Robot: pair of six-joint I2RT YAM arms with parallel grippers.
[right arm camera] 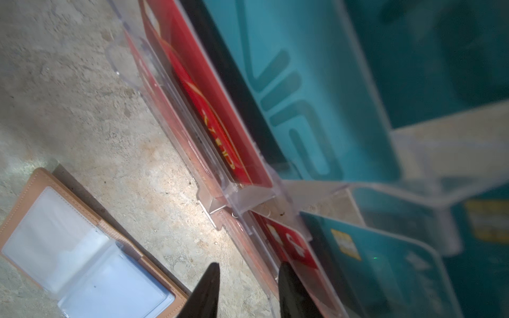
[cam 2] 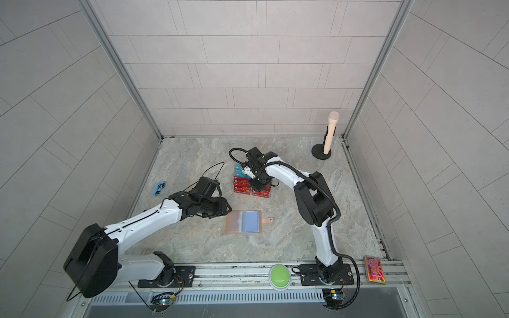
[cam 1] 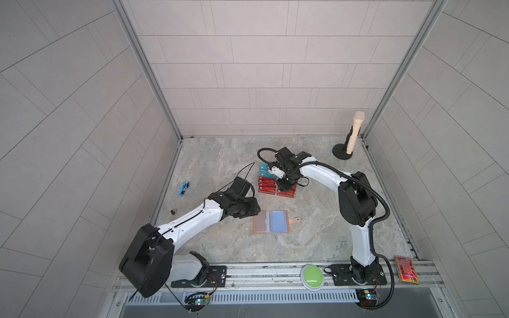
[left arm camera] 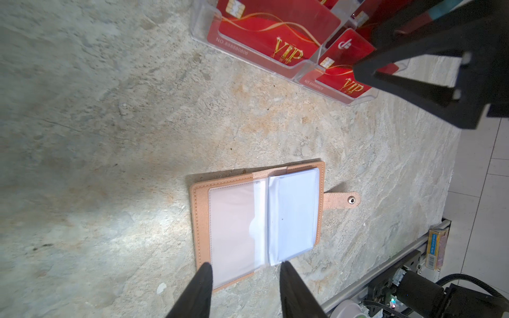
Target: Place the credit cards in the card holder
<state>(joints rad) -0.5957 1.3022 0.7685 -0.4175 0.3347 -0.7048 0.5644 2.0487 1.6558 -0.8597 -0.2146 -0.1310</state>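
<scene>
Hovering over the clear acrylic tiered stand (left arm camera: 297, 74) near the middle of the marbled grey table (cam 1: 220, 154), the right fingers (right arm camera: 292, 289) stand narrowly parted, gripping nothing. They look lined up, I'd judge, to pinch one card's upper edge. The credit cards wait upright in the tiers. Red plastic cards (left arm camera: 264, 33) carry gold "VIP" and a number starting "NO.8888", and teal-blue ones (right arm camera: 316, 110) sit behind with darker "VIP". Toward the front edge lies the tan-pink leather-like card holder (left arm camera: 256, 217), spread flat with its clear pockets up and snap tab out, ready to receive. The left fingers (left arm camera: 203, 286), part-open and empty, hang over its edge, likely to pin it.
</scene>
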